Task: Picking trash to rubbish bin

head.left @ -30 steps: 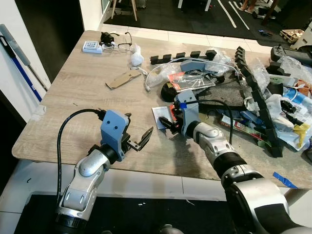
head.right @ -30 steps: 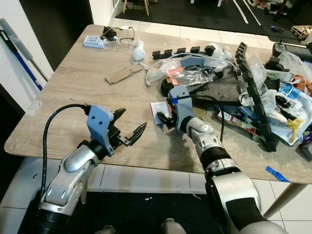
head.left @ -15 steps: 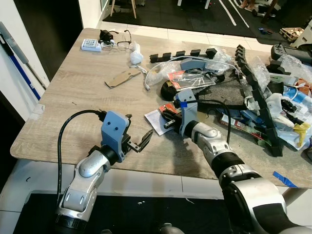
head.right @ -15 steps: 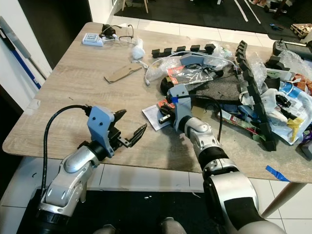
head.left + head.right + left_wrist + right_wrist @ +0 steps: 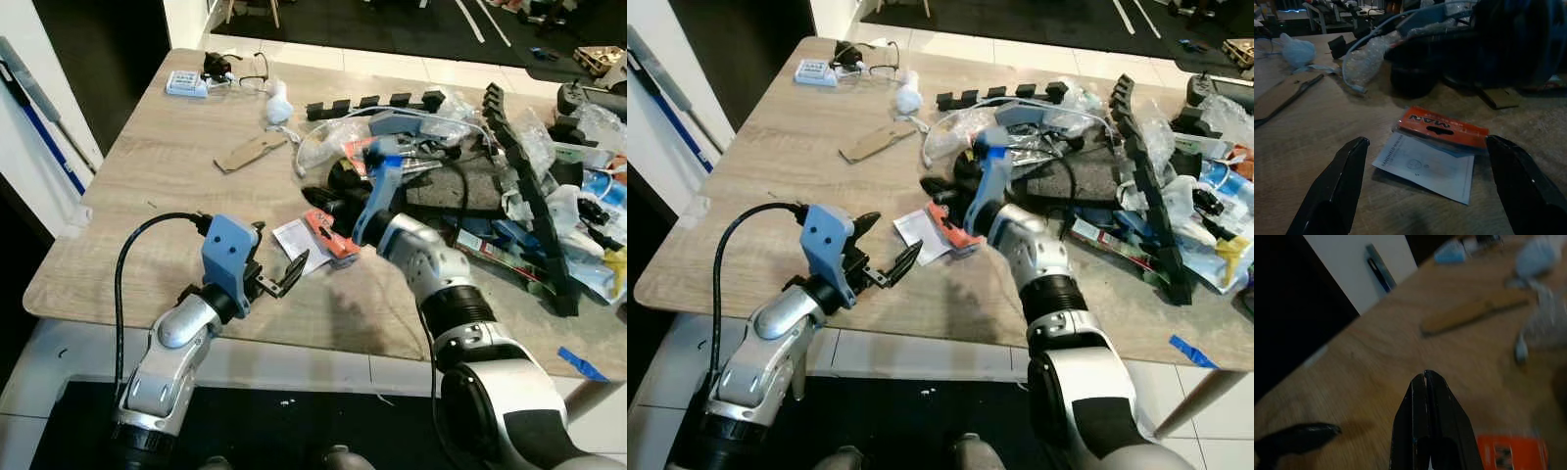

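Orange packet (image 5: 331,235): one, flat on the wooden table (image 5: 167,166), partly overlapping the white paper slip; near the front edge, about midway along it. Black lettering on its face in the left wrist view (image 5: 1442,131).
White paper slip (image 5: 297,238): one, flat under the packet's left end, printed side up.
Right gripper (image 5: 315,195): above the table just behind the packet and slip, pointing toward the table's left edge. Fingers (image 5: 1429,421) pressed together with nothing between them; not touching the packet.
Left gripper (image 5: 277,266): over the front edge, just left of the slip, aimed at slip and packet. Fingers (image 5: 1334,188) spread wide, nothing held; the packet sits between them in the left wrist view, apart from both.
Cardboard strip (image 5: 254,150): one, flat, toward the back-left of the table, well apart from the packet.
White crumpled wad (image 5: 278,102): one, behind the cardboard strip.
Spectacles (image 5: 251,71): one pair, at the back-left corner.
White adapter box (image 5: 186,84): one, at the back-left corner, beside the spectacles.
Black foam strips (image 5: 529,196): two toothed lengths, one along the back edge (image 5: 370,102), one running front to back on the right half.
Clutter heap (image 5: 578,186): plastic bags, wrappers and cable over the right half; items too mixed to count.
Blue tape scrap (image 5: 584,363): one, at the front-right corner.
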